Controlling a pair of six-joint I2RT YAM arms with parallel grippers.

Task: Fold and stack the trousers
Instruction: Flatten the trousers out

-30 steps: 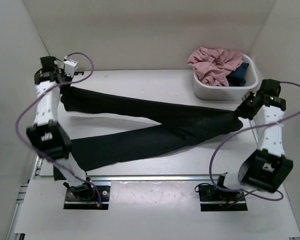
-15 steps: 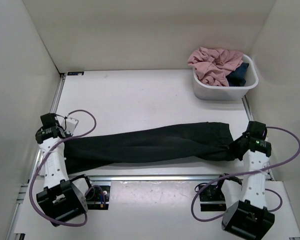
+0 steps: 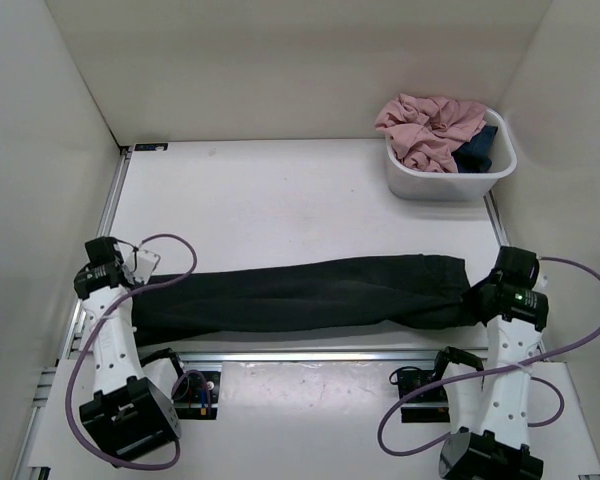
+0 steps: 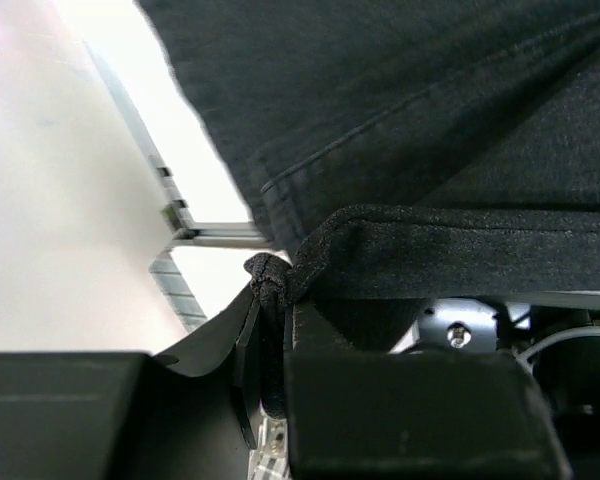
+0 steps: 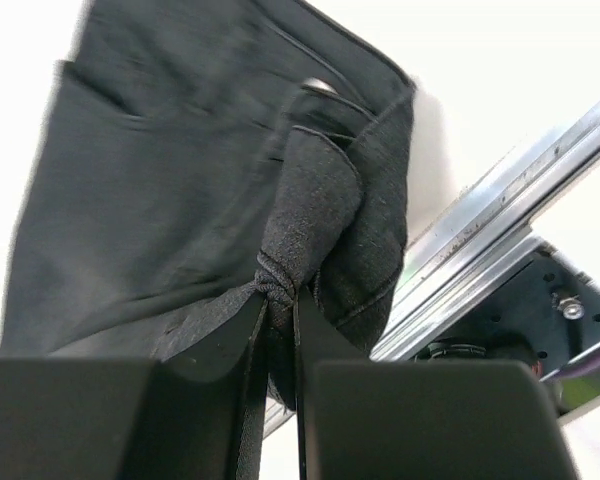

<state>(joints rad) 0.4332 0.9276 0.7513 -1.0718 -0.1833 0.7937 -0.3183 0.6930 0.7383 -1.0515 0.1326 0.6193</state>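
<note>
- The trousers [image 3: 300, 295] are being stretched as one long black band across the lower part of the top view, low over the surface [image 3: 280, 200] near its front edge.
- Their left end is being pinched by the left tool [image 4: 272, 300], jaws narrow on bunched fabric.
- Their right end is being pinched likewise by the right tool [image 5: 280, 295].
- A white tub [image 3: 405, 180] of pink and dark blue clothes is being seen at upper right.
</note>
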